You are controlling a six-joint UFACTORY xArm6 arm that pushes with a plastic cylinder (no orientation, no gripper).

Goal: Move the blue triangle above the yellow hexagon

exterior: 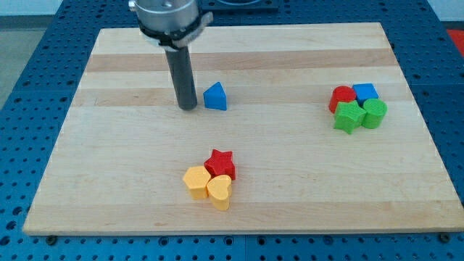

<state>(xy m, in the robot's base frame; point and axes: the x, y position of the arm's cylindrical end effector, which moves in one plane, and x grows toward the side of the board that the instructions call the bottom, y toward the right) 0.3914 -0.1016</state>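
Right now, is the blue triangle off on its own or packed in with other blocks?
On its own. The blue triangle has bare board all around it, above the yellow hexagon group at the view's bottom. My tip stands just to its left.

- The arm [168, 16] comes in at the view's top, left of centre, only its grey round end piece showing (the rest is cut off by the frame).
- A straight dark rod [182, 72] hangs upright from it.
- My tip [188, 107] rests low at the wooden surface, in the upper half of the view.
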